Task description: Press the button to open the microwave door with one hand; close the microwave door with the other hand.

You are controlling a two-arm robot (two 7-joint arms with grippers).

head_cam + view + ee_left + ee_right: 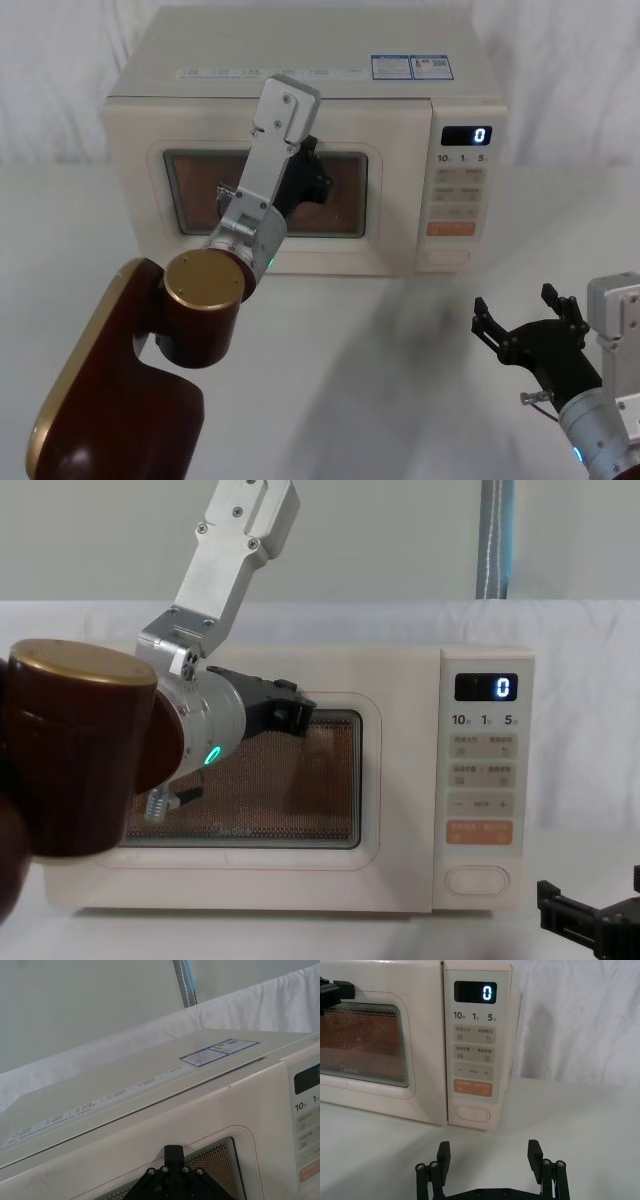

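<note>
Head view: one microwave [300,150], a cream box with rounded corners, stands in the upper middle of the frame on a white worktop [380,380]. Its door [270,190] is almost shut, with one dark mesh window. To the right of the door is a keypad strip: one black display [466,135] showing 0, one orange key [450,228], and below it one wide oval button [444,256]. Two arms show. The left arm rises from the lower left, a glossy brown shell, then a silver link; its black left end effector [318,180] is against the window, and I cannot tell whether its fingers are apart. The right end effector [530,318] sits at the lower right above the worktop, fingers spread wide, holding nothing, well apart from the button.

Left wrist view: the microwave's smooth flat top carries one blue-and-white label [220,1051]. The left end effector [173,1152] at the bottom centre lies against the upper edge of the mesh window.

Right wrist view: the button [472,1113] is a raised-rim oval at the centre, under the orange key [472,1088]. The right end effector [490,1152] at the bottom has two black fingers [444,1152] standing apart, pointing toward the button.

Chest view: the left arm bends from the upper middle of the frame down to the window; the button [477,880] is at the lower right, with the right end effector [590,920] in the corner below it.
</note>
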